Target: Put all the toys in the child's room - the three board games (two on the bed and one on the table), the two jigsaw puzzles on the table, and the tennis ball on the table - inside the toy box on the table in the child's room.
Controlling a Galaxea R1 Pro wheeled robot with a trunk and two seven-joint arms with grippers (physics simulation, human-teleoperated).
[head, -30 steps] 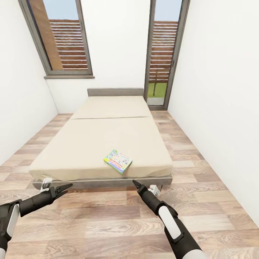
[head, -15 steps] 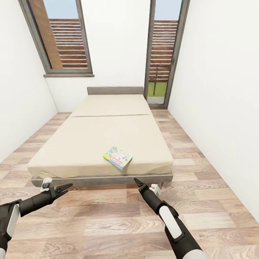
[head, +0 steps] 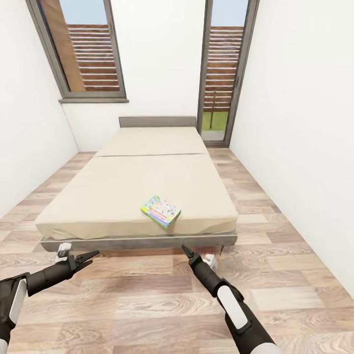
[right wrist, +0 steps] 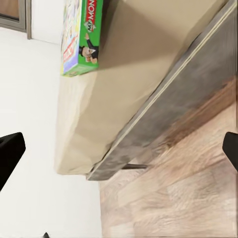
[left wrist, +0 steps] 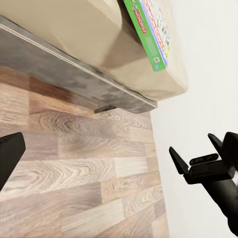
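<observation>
While facing the bed (head: pixel 137 191) from its foot end, standing on the plank floor (head: pixel 147 305) with both arms low and forward. Left tool (head: pixel 87 257) empty, jaws parted, hovering above the floor just short of the bed's near left corner. Right tool (head: pixel 185 250) empty too, pointing at the frame's near edge; looks almost closed from the head view, yet the right wrist view puts a dark fingertip (right wrist: pixel 11 154) at each side with a wide gap, so open. Seen also from the left wrist: right tool (left wrist: pixel 198 166) with jaws spread, against the white wall.

One board game (head: pixel 161 210), green-edged with bright cartoon art, lying flat and slightly askew on the cream mattress, near the foot edge and a little right of centre. Same box from the left wrist (left wrist: pixel 151 29) and from the right wrist (right wrist: pixel 82 34), flat near the mattress edge, above the grey frame. Apart from both tools, untouched. Window (head: pixel 83 49) and glass door (head: pixel 223 69) on the far wall behind the headboard.
</observation>
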